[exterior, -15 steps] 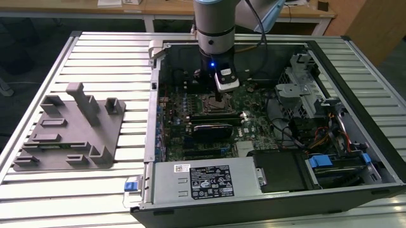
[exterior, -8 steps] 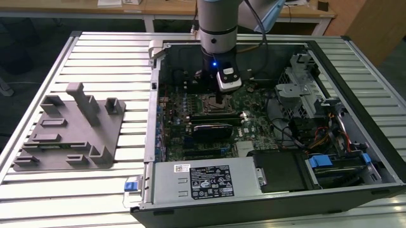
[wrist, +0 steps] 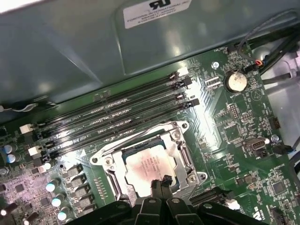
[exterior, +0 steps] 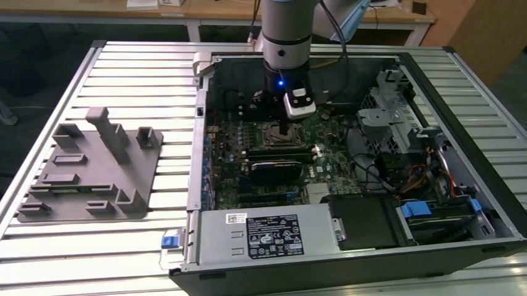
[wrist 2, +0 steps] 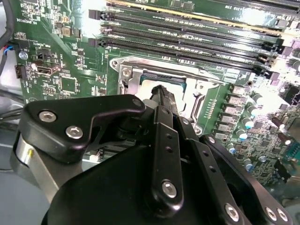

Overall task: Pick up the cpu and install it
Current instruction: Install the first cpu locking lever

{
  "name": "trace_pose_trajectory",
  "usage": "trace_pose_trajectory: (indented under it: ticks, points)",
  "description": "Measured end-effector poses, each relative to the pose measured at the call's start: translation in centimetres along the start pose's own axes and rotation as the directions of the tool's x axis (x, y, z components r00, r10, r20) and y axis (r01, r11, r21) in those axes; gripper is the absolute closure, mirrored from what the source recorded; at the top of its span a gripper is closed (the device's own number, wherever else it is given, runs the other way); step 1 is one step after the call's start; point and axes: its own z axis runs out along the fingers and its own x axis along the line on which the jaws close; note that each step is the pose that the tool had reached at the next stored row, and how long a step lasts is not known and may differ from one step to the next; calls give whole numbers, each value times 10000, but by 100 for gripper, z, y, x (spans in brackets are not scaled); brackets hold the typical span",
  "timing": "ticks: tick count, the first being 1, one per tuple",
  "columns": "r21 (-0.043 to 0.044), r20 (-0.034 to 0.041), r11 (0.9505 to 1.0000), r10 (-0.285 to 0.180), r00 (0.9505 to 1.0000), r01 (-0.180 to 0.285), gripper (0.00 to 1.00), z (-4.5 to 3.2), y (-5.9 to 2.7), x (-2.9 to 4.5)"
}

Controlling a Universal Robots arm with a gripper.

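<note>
First wrist view has the cpu (wrist: pixel 150 169) sitting flat in the socket (wrist: pixel 147 164) on the motherboard (wrist: pixel 234 140), silver top up, and the gripper (wrist: pixel 158 183) right over its near edge. The fingertips look drawn together to a narrow point on the chip's lid; whether they press on it or hang just clear, that cannot be told. Nothing is held between them.

In the second wrist view the same story: the gripper (wrist 2: pixel 161 91) points straight down at the cpu (wrist 2: pixel 152 86), with the socket's metal frame (wrist 2: pixel 197 77) around it. So the chip lies directly below the fingertips, not off to any side. Being square, it has no long axis to speak of; its edges run parallel to the memory slots (wrist: pixel 117 115) just beside the socket.

The exterior view shows the arm (exterior: pixel 284 37) standing upright inside the open computer case (exterior: pixel 461 92), the gripper (exterior: pixel 284 131) down at the board. The grey fixture tray (exterior: pixel 91 166) lies well apart on the bench (exterior: pixel 148 74), toward the exterior view's left.

As for writing: a white label sits on the case wall and another on the power supply (exterior: pixel 263 234), and the chip's lid carries faint print; none of it is read off here.
</note>
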Motion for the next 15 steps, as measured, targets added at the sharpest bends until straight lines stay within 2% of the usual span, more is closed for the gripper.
trace_pose_trajectory:
  ticks: [9, 15]
  points:
    - [-64, -11, 9971, -764, 9971, 764, 89, -8, 0, -2]
    - [-65, -12, 9969, -784, 9969, 784, 89, -120, 3, -12]
